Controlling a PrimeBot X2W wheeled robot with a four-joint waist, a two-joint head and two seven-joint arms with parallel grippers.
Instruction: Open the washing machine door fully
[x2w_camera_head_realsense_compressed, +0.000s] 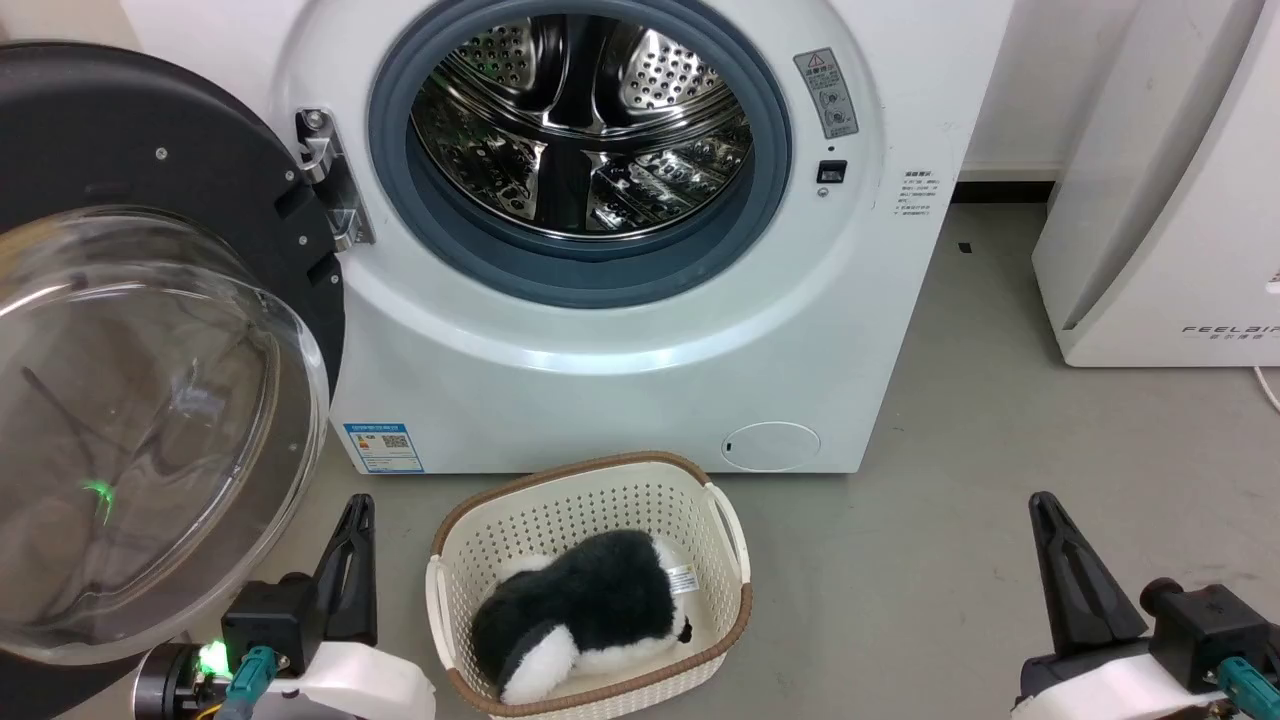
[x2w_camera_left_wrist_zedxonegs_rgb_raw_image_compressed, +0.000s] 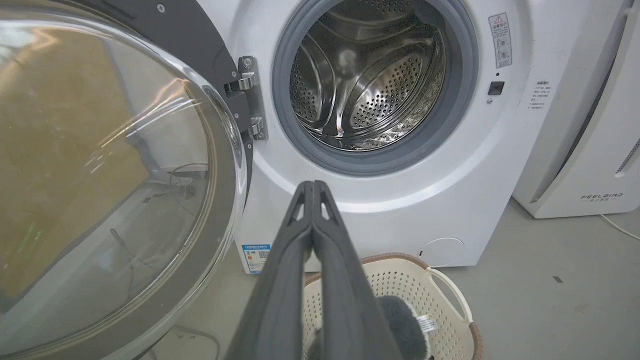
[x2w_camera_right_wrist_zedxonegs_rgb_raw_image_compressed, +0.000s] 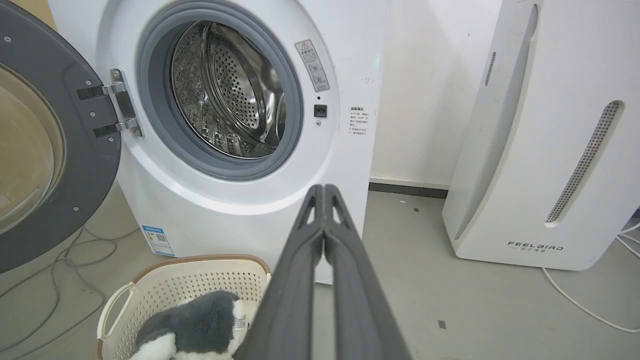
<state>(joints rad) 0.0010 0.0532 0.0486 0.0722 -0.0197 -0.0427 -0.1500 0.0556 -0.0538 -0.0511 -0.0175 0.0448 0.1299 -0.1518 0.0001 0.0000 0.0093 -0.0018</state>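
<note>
A grey floor (x2w_camera_right_wrist_zedxonegs_rgb_raw_image_compressed: 450, 300) is spreading beneath the right gripper (x2w_camera_right_wrist_zedxonegs_rgb_raw_image_compressed: 324, 187); ahead to its right, a white appliance (x2w_camera_right_wrist_zedxonegs_rgb_raw_image_compressed: 540, 150) is standing against the pale wall (x2w_camera_right_wrist_zedxonegs_rgb_raw_image_compressed: 425, 90).

"FEELBIRD" in dark letters, low on white appliance (x2w_camera_right_wrist_zedxonegs_rgb_raw_image_compressed: 535, 150). Washing machine (x2w_camera_head_realsense_compressed: 600, 400) front: blue label (x2w_camera_head_realsense_compressed: 383, 447) with QR code, lower left, text too small; warning sticker (x2w_camera_head_realsense_compressed: 827, 93) with red triangle sign, unreadable; small print (x2w_camera_head_realsense_compressed: 915, 193) near it, illegible.
</note>
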